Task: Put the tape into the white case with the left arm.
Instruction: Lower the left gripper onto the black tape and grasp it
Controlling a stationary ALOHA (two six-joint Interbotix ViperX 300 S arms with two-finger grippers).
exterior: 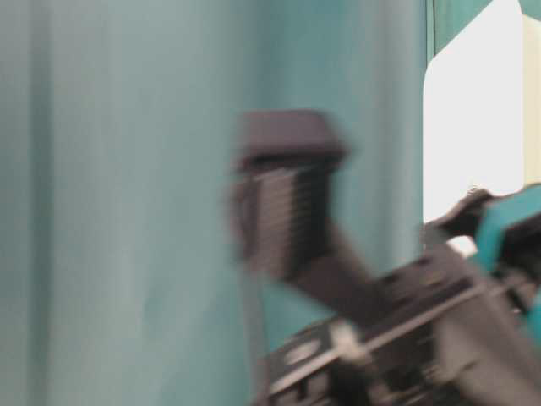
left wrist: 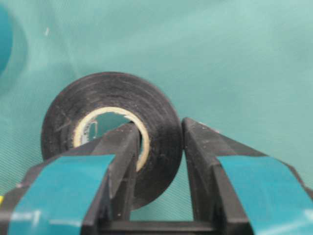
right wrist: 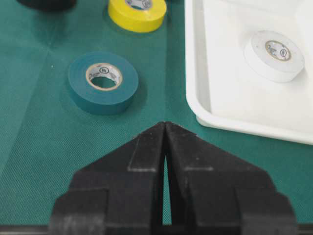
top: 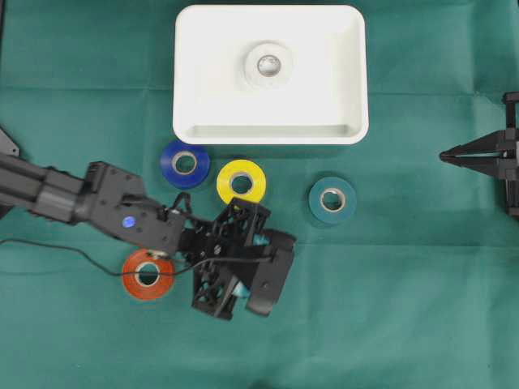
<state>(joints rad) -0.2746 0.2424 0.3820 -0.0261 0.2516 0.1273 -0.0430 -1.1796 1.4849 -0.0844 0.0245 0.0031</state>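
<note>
Pinching one wall of the black tape roll (left wrist: 110, 129) between its teal-banded fingers (left wrist: 122, 161), the left gripper (left wrist: 159, 171) sits low over the green cloth (top: 405, 308). One white roll (top: 268, 65) already lies in the white case (top: 349, 73); carrying the black one there remains.

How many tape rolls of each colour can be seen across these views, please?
Blue tape roll: 1
Yellow tape roll: 1
Teal tape roll: 1
Orange tape roll: 1
White tape roll, lying in the white case: 1
Black tape roll, pinched by the left gripper: 1
Total: 6
</note>
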